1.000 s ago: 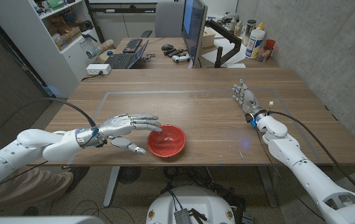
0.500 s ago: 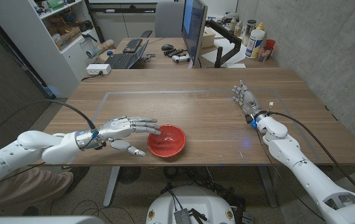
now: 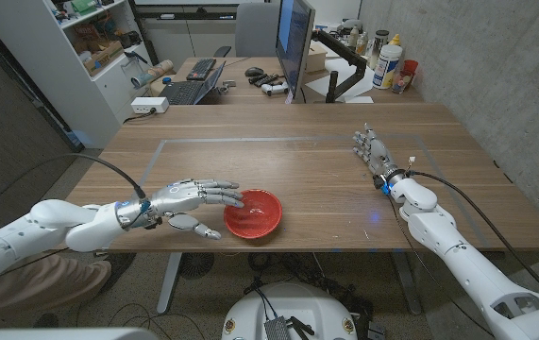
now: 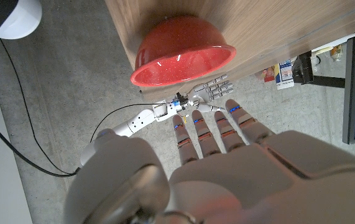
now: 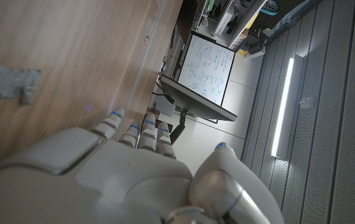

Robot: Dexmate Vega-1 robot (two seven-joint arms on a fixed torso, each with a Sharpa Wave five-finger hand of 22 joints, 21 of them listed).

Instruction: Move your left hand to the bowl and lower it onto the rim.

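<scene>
A red bowl (image 3: 254,214) stands near the table's front edge, left of the middle; it also shows as the red bowl (image 4: 183,53) in the left wrist view. My left hand (image 3: 192,199) is stretched out beside it, holding nothing, fingers apart. Its fingertips (image 3: 235,198) reach the bowl's left rim, and its thumb hangs below, near the bowl's side. I cannot tell whether the fingers touch the rim. In the left wrist view my left hand (image 4: 227,168) points its fingers (image 4: 209,134) toward the bowl. My right hand (image 3: 370,149) points level toward the table's back, right of the middle, holding nothing.
The wooden table (image 3: 307,170) carries a faint taped rectangle around the middle. Behind it is a desk with a monitor (image 3: 294,42), keyboards and bottles. A shelf unit (image 3: 71,57) stands at the back left. A concrete wall runs along the right.
My left hand has sunk a little and drawn slightly nearer the table's front edge, its fingertips staying at the bowl's left rim. The bowl and my right hand have not moved.
</scene>
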